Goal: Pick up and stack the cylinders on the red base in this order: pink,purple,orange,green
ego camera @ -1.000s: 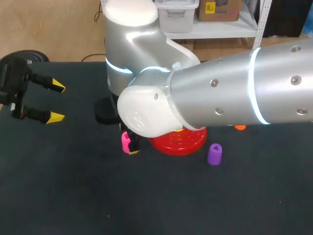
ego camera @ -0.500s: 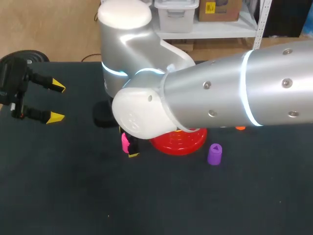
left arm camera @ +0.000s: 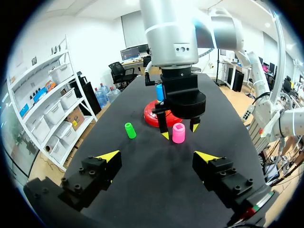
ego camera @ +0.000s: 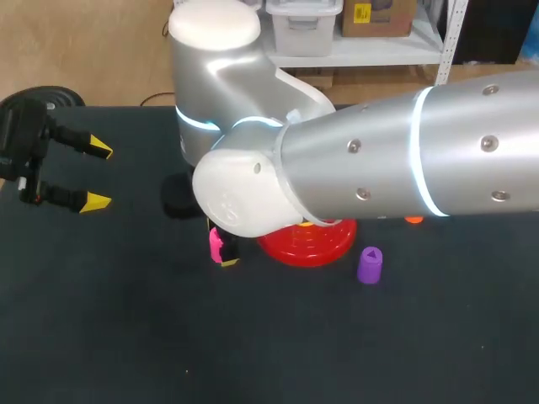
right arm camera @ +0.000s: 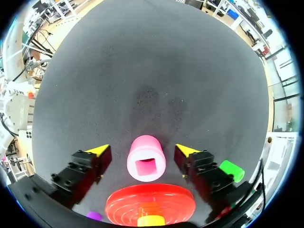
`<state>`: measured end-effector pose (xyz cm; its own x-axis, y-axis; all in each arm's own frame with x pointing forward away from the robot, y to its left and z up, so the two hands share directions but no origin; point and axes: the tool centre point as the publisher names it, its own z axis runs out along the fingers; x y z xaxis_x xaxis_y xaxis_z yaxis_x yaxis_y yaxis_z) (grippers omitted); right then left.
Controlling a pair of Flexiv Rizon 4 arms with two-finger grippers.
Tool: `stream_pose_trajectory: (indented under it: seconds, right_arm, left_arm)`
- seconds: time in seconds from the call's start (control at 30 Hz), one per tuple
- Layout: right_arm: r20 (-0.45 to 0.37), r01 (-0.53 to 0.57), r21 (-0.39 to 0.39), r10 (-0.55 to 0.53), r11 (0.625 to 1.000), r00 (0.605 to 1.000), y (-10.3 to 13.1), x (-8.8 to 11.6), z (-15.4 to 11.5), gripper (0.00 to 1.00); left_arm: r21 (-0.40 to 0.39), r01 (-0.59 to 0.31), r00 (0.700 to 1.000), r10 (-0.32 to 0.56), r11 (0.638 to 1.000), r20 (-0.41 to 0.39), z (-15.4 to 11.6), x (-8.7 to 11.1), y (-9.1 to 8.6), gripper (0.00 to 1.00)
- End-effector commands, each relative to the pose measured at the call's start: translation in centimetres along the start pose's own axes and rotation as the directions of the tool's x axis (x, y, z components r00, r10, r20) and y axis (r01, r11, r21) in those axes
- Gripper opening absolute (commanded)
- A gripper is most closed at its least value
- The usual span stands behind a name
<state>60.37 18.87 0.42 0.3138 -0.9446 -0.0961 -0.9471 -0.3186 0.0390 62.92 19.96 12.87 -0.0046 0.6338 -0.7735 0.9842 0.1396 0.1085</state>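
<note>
Right wrist view showed right hand (right arm camera: 141, 150) spread around pink cylinder (right arm camera: 146, 164), not touching it. Green cylinder (right arm camera: 232, 170) was hidden in head view. Left hand (left arm camera: 156, 156) spread.

The head camera sits high behind the robot, looking down on the table (ego camera: 101, 337); the right arm (ego camera: 379, 168) looms close, hiding much of the middle. The left wrist camera hangs low, facing across the table at the pink cylinder (left arm camera: 178, 133) and red base (left arm camera: 152, 114), some way off. The right wrist camera looks nearly straight down, close above that pair. All three seem to share them.
</note>
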Motion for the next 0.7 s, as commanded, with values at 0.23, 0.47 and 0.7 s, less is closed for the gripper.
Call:
stream_pose_trajectory:
  seconds: [0.23,0.47,0.7]
  right_arm:
    - [0.002,0.009,-0.008,-0.008,1.0,1.0,-0.2,0.4,0.1,0.0]
    - [0.006,0.01,-0.015,-0.01,1.0,1.0,-0.2,0.5,0.0,0.0]
    - [0.052,-0.02,0.05,0.018,0.999,0.999,-0.2,0.6,-6.2,0.0]
  left_arm:
    - [-0.004,-0.002,1.0,0.002,1.0,0.002,0.0,0.1,-0.1,1.0]
    - [-0.004,-0.002,1.0,0.002,1.0,0.002,0.0,0.1,-0.1,1.0]
    - [-0.004,-0.002,1.0,0.002,1.0,0.002,0.0,0.1,-0.1,1.0]
